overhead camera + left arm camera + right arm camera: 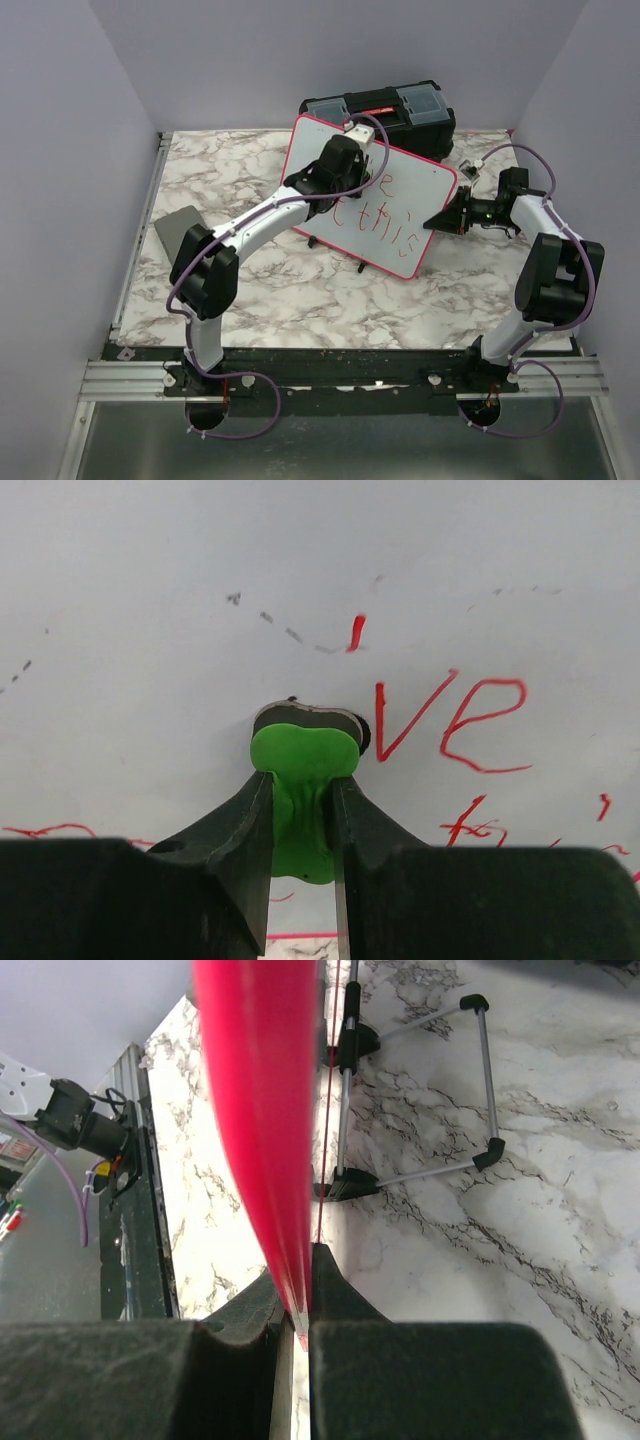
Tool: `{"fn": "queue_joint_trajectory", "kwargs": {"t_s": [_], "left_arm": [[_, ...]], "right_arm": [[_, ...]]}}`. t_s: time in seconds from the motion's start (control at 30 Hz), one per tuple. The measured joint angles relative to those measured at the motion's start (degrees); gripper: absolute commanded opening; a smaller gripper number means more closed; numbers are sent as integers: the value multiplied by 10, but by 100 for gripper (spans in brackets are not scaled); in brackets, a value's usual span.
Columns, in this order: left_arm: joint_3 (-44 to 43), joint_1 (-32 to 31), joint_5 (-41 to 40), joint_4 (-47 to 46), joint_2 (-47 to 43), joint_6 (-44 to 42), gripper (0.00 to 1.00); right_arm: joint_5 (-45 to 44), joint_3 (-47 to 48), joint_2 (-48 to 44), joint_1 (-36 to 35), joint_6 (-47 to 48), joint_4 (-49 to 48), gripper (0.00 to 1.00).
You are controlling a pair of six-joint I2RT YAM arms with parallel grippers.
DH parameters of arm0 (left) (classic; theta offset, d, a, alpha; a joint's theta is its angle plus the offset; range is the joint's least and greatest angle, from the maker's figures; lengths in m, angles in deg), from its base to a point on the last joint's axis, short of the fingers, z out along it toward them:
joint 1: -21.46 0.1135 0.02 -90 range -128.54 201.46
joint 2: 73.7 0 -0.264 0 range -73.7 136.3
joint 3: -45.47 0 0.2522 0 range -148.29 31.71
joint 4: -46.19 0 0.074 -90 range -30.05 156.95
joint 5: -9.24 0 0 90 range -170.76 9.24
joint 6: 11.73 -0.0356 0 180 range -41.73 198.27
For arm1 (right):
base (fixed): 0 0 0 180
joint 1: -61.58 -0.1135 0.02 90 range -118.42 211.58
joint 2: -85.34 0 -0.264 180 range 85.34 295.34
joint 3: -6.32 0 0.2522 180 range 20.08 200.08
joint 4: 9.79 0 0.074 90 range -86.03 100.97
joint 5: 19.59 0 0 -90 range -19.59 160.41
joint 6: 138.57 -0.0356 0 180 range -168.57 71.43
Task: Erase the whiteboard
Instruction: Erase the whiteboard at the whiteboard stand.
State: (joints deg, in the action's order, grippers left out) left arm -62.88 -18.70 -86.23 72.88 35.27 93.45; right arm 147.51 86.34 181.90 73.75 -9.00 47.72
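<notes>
Right claw (pixel 297 1280) pinches the pink-rimmed white whiteboard (pixel 415 195); left claw (pixel 303 790), pinching a green eraser (pixel 303 750), should press flat across red writing (pixel 452 728).

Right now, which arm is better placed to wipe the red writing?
Left: the left end effector holds a green eraser against the whiteboard beside the red writing; the right end effector clamps its rim.

black toolbox (pixel 398 112), grey pad (pixel 179 228)
</notes>
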Motion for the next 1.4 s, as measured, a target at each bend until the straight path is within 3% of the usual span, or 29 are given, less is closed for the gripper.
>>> {"fn": "queue_joint_trajectory", "kwargs": {"t_s": [0.27,0.57,0.7,1.1,1.4], "left_arm": [[2,11,-17,32,-7,-14,0],[-178,29,-44,101,64,-19,0],[-207,22,-46,113,77,-21,0],[-128,-33,-70,71,58,-44,0],[-107,-29,-83,54,46,-44,0]], "right_arm": [[1,3,3,0,11,10,1],[1,9,3,0,19,21,1],[1,9,3,0,24,26,1],[1,10,14,3,38,57,1],[1,19,14,2,51,74,1]]}}
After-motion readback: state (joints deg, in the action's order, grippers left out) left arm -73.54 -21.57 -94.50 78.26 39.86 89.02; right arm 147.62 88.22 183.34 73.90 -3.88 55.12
